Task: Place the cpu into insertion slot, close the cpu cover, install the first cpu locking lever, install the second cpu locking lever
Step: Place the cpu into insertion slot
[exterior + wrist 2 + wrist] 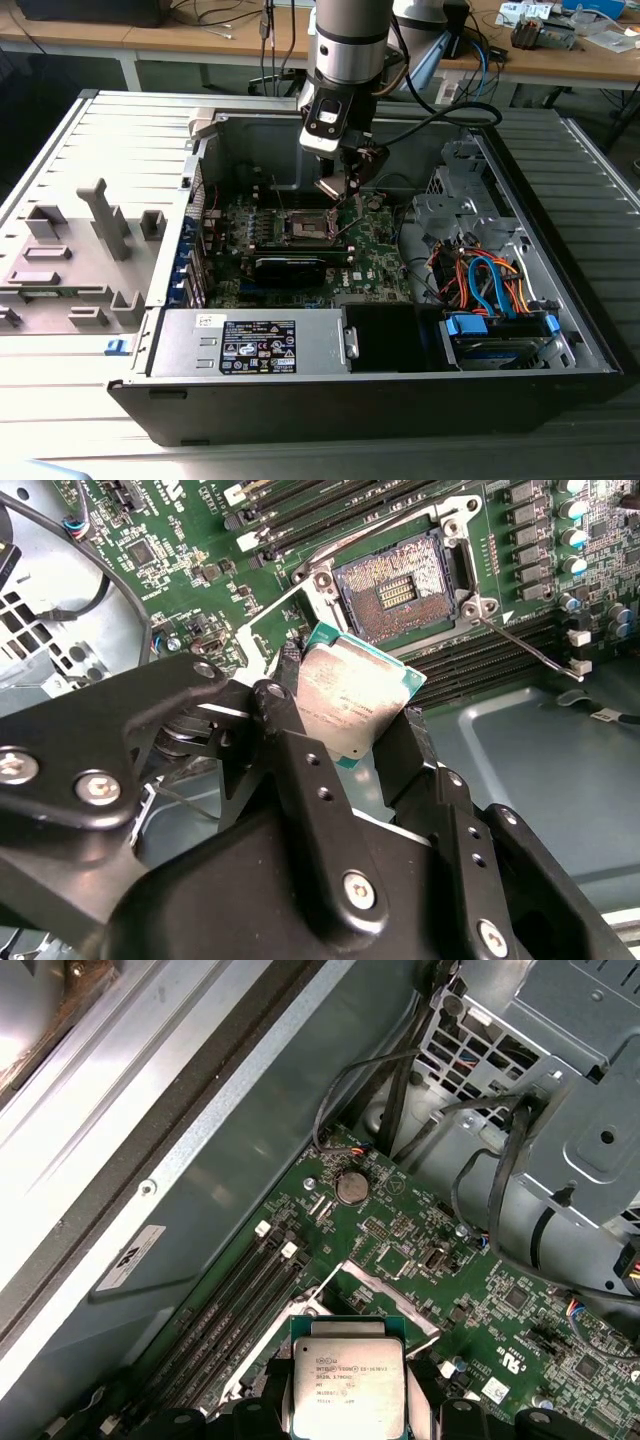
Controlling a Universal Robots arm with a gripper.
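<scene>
While the gripper (345, 730) clamps the cpu (352, 702) by two opposite edges, its fingers (283, 725) drawn narrow on it, the cpu hangs in the air above the green board (170, 540), near the slot (400, 585) but not yet over it. In the second wrist view its far corner appears just beside the slot's silver rim. In the exterior view the gripper (345, 190) hovers above the board's middle, inside the open case (560, 330). The slot lies bare, its dark pin field uncovered. The cover (262, 620) is swung up from one edge and a thin lever (515, 640) stands clear to the side, so nothing seems to bar the way down. The step in hand, as I judge it, is placing the cpu, and it wants care more than force. The cpu looks tilted against the board, so it should come level and square to the slot's edges, with its key marks matched, before any descent. A straight drop with no sideways slide would spare the pins, which likely bend easily. The raised cover sits close to the path, and a finger could clip it. Letting go is best left until the cpu rests flat within the rim; pressing should not be needed.
</scene>
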